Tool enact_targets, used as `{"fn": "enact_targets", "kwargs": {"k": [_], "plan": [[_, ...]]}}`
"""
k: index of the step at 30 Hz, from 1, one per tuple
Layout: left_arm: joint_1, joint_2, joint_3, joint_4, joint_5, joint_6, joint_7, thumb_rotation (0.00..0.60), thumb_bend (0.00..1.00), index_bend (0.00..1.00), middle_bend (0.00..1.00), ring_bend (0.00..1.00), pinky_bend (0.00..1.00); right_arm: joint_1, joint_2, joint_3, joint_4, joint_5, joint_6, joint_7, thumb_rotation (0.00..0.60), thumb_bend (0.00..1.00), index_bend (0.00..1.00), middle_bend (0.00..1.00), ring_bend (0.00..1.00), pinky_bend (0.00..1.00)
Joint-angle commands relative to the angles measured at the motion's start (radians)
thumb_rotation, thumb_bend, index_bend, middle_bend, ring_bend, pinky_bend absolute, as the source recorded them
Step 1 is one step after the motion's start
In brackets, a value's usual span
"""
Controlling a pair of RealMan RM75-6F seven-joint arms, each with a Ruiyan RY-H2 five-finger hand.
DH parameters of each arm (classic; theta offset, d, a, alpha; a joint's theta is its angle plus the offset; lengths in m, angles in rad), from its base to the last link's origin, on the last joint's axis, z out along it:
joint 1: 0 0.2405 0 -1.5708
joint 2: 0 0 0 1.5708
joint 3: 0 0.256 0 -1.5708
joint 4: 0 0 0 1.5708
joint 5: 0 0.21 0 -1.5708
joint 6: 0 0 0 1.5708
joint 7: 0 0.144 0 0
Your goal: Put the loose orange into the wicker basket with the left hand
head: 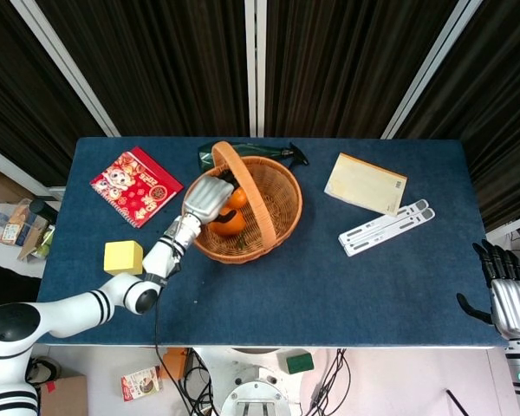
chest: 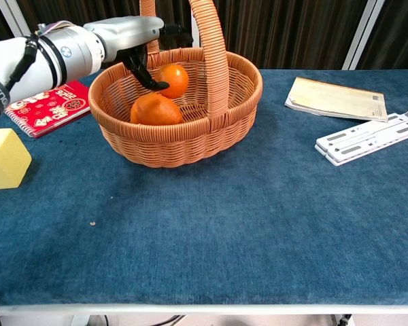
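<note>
The wicker basket [head: 282, 201] [chest: 190, 139] stands left of the table's middle, with a tall arched handle [chest: 214, 51]. Two oranges lie inside it. One orange [chest: 172, 80] [head: 237, 198] is toward the back, the other orange [chest: 155, 109] [head: 228, 224] nearer the front wall. My left hand [head: 206, 198] [chest: 132, 42] hovers over the basket's left rim with its fingers spread. One fingertip [chest: 151, 81] touches the rear orange's left side, while the other fingers stand clear above it. My right hand [head: 510, 303] hangs past the table's front right corner, empty, fingers extended.
A red booklet [head: 135, 185] and a yellow block [head: 121, 256] lie left of the basket. A dark green spray bottle [head: 260, 153] lies behind it. A yellowish notebook [head: 365, 184] and a white folding stand [head: 386, 227] sit to the right.
</note>
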Motion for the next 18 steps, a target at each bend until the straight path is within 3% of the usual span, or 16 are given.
{"fn": "enact_targets", "kwargs": {"k": [1, 11, 18], "plan": [[0.001, -0.005, 0.002, 0.004, 0.004, 0.016, -0.013, 0.6, 0.24, 0.08, 0.06, 0.11, 0.42, 0.002, 0.0, 0.0, -0.001, 0.0, -0.003, -0.001, 0.6, 0.27, 0.0, 0.0, 0.0, 0.0], [0.033, 0.073, 0.038, -0.104, 0.003, 0.029, 0.011, 0.6, 0.24, 0.08, 0.07, 0.11, 0.42, -0.001, 0.001, 0.0, 0.0, -0.001, 0.003, 0.003, 0.6, 0.27, 0.0, 0.0, 0.0, 0.0], [0.155, 0.283, 0.116, -0.39, -0.006, 0.14, 0.131, 0.6, 0.24, 0.13, 0.11, 0.11, 0.42, 0.0, 0.003, 0.0, 0.002, 0.001, -0.001, 0.007, 0.6, 0.27, 0.0, 0.0, 0.0, 0.0]]}}
